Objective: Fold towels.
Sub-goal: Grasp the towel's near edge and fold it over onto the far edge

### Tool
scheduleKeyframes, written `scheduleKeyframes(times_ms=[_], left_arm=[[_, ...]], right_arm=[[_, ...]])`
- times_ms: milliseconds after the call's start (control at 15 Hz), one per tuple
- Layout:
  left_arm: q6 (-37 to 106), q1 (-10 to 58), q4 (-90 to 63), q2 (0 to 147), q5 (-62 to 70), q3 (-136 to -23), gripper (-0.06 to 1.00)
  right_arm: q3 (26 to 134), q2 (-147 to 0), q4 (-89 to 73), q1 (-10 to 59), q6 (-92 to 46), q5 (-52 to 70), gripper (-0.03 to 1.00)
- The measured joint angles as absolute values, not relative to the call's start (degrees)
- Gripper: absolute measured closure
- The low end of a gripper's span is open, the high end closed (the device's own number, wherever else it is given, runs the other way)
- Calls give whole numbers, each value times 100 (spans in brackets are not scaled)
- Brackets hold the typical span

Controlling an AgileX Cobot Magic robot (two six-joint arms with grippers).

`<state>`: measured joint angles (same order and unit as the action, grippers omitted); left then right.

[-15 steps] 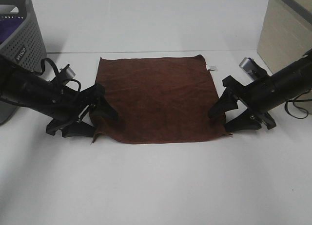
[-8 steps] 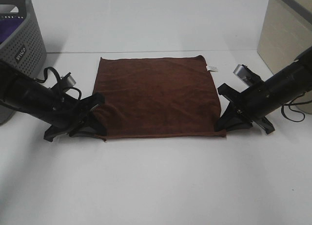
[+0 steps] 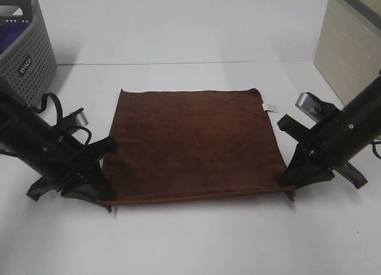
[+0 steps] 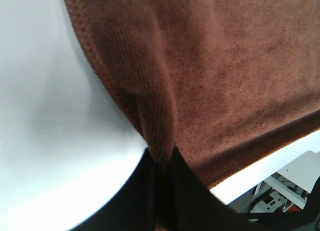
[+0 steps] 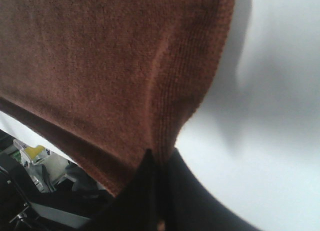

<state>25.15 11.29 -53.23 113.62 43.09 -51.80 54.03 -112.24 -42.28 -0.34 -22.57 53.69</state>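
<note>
A brown towel [image 3: 190,144] lies spread on the white table, its near edge held up between both arms. My left gripper [image 3: 102,199] is shut on the towel's near left corner; the left wrist view shows the cloth [image 4: 200,76] pinched between the dark fingers [image 4: 150,201]. My right gripper [image 3: 287,187] is shut on the near right corner; the right wrist view shows the cloth [image 5: 110,66] pinched between the fingers [image 5: 155,196]. A small white tag [image 3: 271,108] sticks out at the far right corner.
A grey perforated laundry basket [image 3: 27,55] with purple cloth inside stands at the far left. A beige box [image 3: 351,49] stands at the far right. The table's far edge [image 3: 190,63] runs behind the towel.
Both grippers closed on the towel's near corners and pulled it toward the near side. The whole towel has slid nearer and its near edge is now lifted.
</note>
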Motion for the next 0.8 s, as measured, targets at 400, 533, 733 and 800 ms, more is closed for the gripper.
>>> scheduleKeyframes(times_ms=[400,533,733,800], left_arm=[[2458,1129,-5197,11087,4303,-5208,93],[2424,1129,-5162,11087,4228,-5569,93],[2257,1129,-5145,11087,3810,-6091,93],[2240,1129,-5145,11087,3592,-6262,93]], right_arm=[[5489,-10984,-4206,-23,-2126,5443,95],[5959,-10984,-4125,-23,-2120,5472,95],[6881,-11052,-4108,-23,-2114,5489,95],[7265,-11155,-4120,-11,-2114,5506,95]])
